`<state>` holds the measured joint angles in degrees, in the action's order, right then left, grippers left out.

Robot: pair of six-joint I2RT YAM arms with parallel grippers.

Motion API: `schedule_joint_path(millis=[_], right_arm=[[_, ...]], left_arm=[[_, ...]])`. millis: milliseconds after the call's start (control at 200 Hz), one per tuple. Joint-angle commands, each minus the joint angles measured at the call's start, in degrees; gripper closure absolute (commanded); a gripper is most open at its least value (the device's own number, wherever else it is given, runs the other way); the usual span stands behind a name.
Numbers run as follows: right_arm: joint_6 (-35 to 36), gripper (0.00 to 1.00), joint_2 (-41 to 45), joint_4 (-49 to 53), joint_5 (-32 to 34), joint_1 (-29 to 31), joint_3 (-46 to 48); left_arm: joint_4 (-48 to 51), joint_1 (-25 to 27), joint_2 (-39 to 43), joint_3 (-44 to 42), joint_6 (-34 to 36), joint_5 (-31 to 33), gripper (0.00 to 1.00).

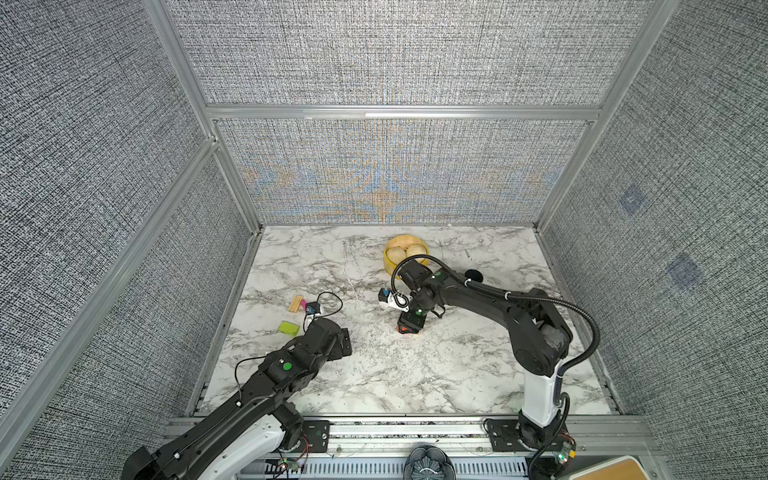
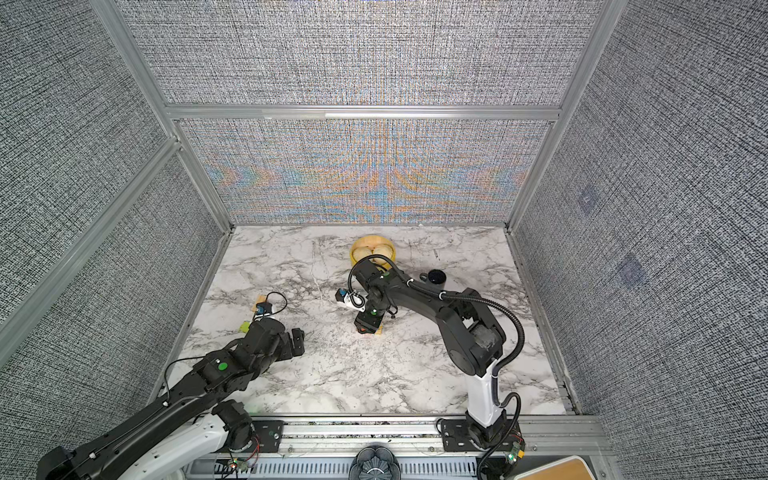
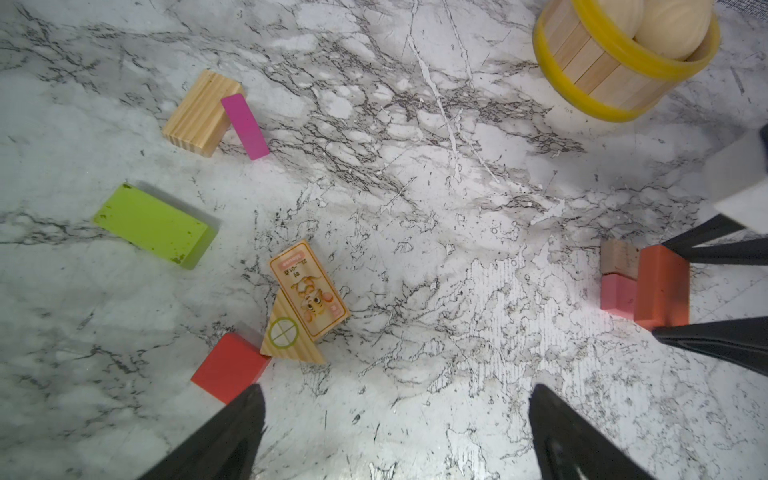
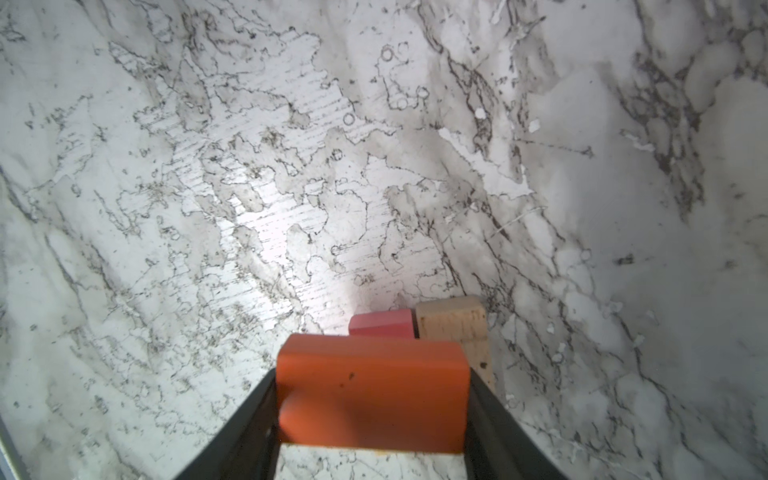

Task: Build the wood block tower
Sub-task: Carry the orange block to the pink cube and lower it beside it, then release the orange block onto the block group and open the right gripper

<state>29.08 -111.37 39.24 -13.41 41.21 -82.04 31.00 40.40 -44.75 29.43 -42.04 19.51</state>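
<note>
Hazard: orange block [image 4: 370, 399], resting on top of pink block [image 4: 382, 324] and tan block [image 4: 453, 328], robot-side of the steamer basket [image 3: 598, 79]. A skewed release could tip it and scatter the tower [image 3: 660, 291]. Right hand [image 4: 373, 372]: half spread, pinching the orange block's sides. Left hand [image 3: 397, 390]: fully spread, empty, farther from the basket.

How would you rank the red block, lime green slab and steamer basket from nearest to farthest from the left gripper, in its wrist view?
1. red block, beside a fingertip of the left gripper.
2. lime green slab, toward the table's left side.
3. steamer basket, near the back wall.
</note>
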Motion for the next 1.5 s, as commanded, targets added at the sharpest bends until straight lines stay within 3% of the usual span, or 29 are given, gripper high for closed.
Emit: schedule_joint_path(millis=[0, 305, 770, 1496], right_arm=[[2.72, 0.35, 0.67, 0.87, -1.50, -0.05, -0.01], [6.43, 0.34, -0.31, 1.32, 2.05, -0.19, -0.09], [9.82, 0.33, -0.50, -1.19, 2.02, -0.87, 2.01], [9.00, 0.33, -1.35, -1.90, 3.78, -0.83, 1.27]], left_arm=[[0.24, -0.06, -0.32, -0.01, 0.21, 0.14, 0.00], [-0.57, -0.06, -0.90, -0.56, 0.03, 0.16, 0.00], [-3.12, -0.13, -4.32, -0.37, 0.19, -0.49, 0.01], [-5.08, -0.41, -6.00, -0.60, 0.63, -0.83, 0.00]])
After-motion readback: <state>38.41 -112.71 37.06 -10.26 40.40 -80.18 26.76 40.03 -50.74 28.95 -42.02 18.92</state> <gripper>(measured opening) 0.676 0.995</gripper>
